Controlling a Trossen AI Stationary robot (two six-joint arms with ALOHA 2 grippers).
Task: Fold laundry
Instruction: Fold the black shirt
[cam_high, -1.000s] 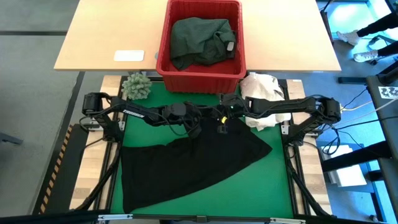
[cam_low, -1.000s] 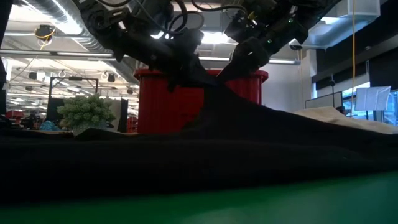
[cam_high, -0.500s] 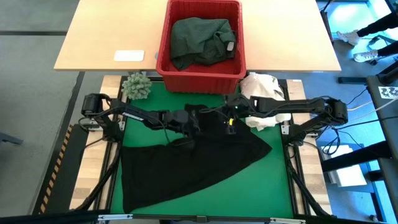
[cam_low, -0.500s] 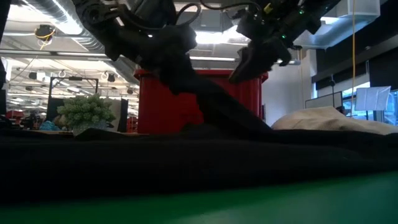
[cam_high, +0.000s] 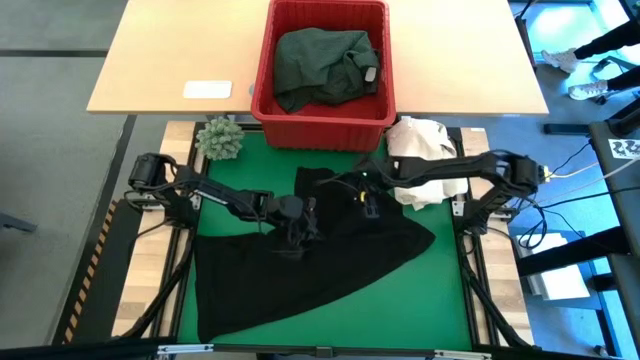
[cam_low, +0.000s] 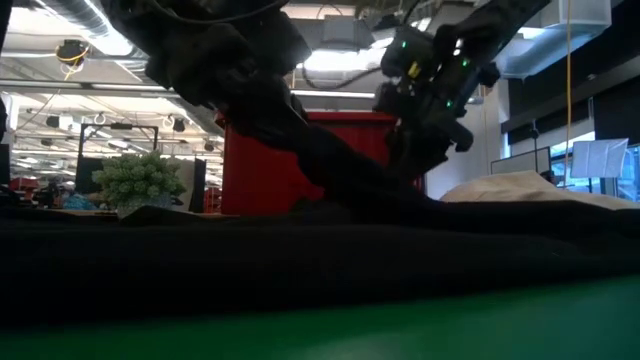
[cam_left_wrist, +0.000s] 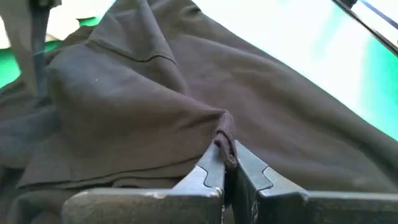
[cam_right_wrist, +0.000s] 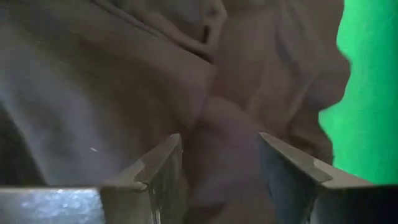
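While the black garment (cam_high: 310, 255) lies spread across the green mat (cam_high: 420, 290) of the table, the left claw (cam_high: 297, 232) sits low over its upper middle, fingers (cam_left_wrist: 208, 177) pinched tight together on a small fold of the dark cloth, which bunches up right at the tips in the left wrist view. Over on the other side, the right claw (cam_high: 368, 205) hovers near the garment's upper edge, close to the red basket (cam_high: 325, 120), and its fingers (cam_right_wrist: 158, 168) stand apart with rumpled cloth lying between and beyond them, not clamped. In the low view a ridge of black cloth rises from the flat spread up toward the left arm. Inside the basket rests a dark green garment (cam_high: 325, 62), crumpled in a heap. A cream-white cloth heap (cam_high: 425, 150) lies just beside the basket at the mat's right corner, and a small green plant-like ball (cam_high: 219, 138) sits at the left corner.
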